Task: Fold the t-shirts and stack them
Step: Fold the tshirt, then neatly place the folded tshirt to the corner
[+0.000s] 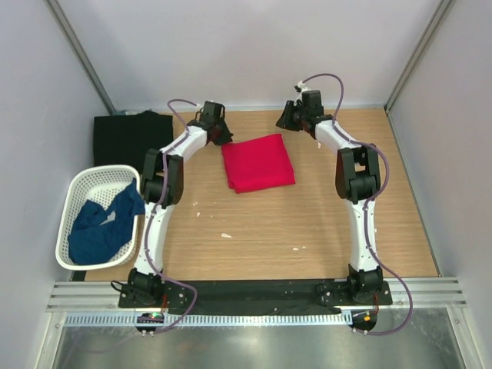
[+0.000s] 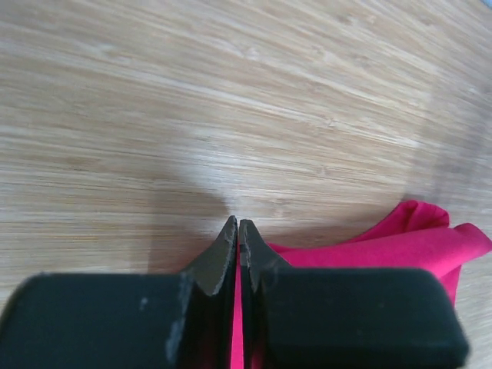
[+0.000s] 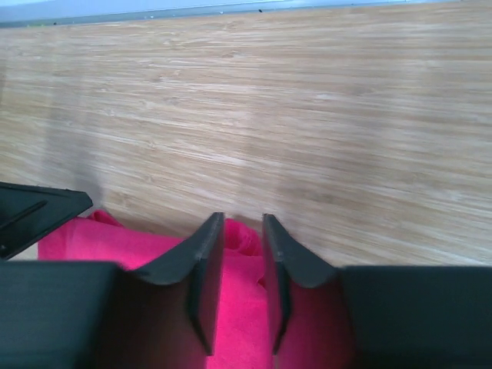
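The red t-shirt (image 1: 257, 163) lies folded into a rough square in the far middle of the table. My left gripper (image 1: 224, 138) is at its far left corner; in the left wrist view (image 2: 237, 223) the jaws are pressed together with a thin strip of red cloth (image 2: 384, 246) between them. My right gripper (image 1: 286, 119) is just beyond the far right corner. In the right wrist view (image 3: 242, 219) it is open, with a bunched edge of the red shirt (image 3: 84, 238) under and between the fingers. The black t-shirt (image 1: 127, 137) lies folded at the far left. The dark blue t-shirt (image 1: 104, 227) is crumpled in the basket.
A white mesh basket (image 1: 77, 192) stands at the left edge of the wooden table (image 1: 307, 223). Grey walls close in the back and both sides. A few small white specks (image 1: 226, 235) lie on the wood.
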Available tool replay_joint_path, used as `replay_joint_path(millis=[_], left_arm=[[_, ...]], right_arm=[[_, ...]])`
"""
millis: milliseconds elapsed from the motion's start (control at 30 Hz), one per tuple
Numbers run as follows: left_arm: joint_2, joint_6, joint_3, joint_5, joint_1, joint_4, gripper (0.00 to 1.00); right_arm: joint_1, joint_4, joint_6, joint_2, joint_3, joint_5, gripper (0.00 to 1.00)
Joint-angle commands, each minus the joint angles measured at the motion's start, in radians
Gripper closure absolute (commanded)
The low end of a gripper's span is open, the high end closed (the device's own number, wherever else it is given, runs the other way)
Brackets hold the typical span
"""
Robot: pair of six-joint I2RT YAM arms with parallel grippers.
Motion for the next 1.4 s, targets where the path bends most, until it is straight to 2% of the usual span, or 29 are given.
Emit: replay_joint_path(millis=[0,67,100,133,200,233,267,333,433,467,567,667,800,1000,1367], left_arm=[[-0.016,0.056,0.081,0.026,0.013,-0.042,0.97],[-0.075,0.087,0.076,0.017,0.016,-0.061,0.93],[-0.103,0.096,0.053,0.010,0.018,-0.061,0.89],[-0.129,0.119,0.043,0.010,0.016,-0.056,0.77],[-0.215,0.132,0.016,0.027,0.018,-0.056,0.61],[-0.248,0.133,-0.026,0.036,0.016,-0.065,0.42],[-0.308,0.130,-0.052,0.047,0.016,-0.070,0.36],[-0.380,0.121,-0.167,0.046,0.013,-0.072,0.27],[-0.511,0.064,-0.311,0.035,0.013,-0.059,0.27],[-0.546,0.047,-0.418,0.039,0.012,-0.040,0.28],[-0.628,-0.029,-0.590,0.066,-0.001,0.043,0.28],[-0.635,-0.066,-0.648,0.035,-0.024,0.053,0.28],[-0.580,-0.100,-0.662,0.066,-0.027,0.093,0.29],[-0.474,-0.129,-0.628,0.078,-0.025,0.171,0.30],[-0.350,-0.192,-0.626,0.130,-0.044,0.257,0.31]], right_arm=[[-0.001,0.004,-0.023,-0.048,0.040,0.012,0.63],[-0.004,-0.020,-0.026,-0.106,0.047,0.018,0.50],[-0.004,-0.045,-0.030,-0.130,0.041,0.014,0.33],[-0.003,-0.057,-0.032,-0.156,0.009,0.006,0.25],[-0.003,-0.057,-0.030,-0.249,-0.055,-0.014,0.11],[-0.003,-0.048,-0.030,-0.287,-0.139,-0.023,0.05],[-0.003,-0.031,-0.029,-0.320,-0.182,-0.022,0.00],[-0.003,-0.010,-0.026,-0.415,-0.311,-0.010,0.00],[-0.001,0.012,-0.015,-0.496,-0.439,-0.012,0.00],[-0.001,0.016,-0.009,-0.513,-0.468,-0.025,0.00],[0.006,0.054,0.022,-0.565,-0.590,-0.014,0.01],[0.014,0.055,0.026,-0.596,-0.684,0.038,0.00],[0.012,0.035,0.060,-0.628,-0.771,0.093,0.00],[0.034,0.102,0.128,-0.742,-0.931,0.089,0.00],[0.038,-0.008,0.137,-0.782,-0.939,0.196,0.00]])
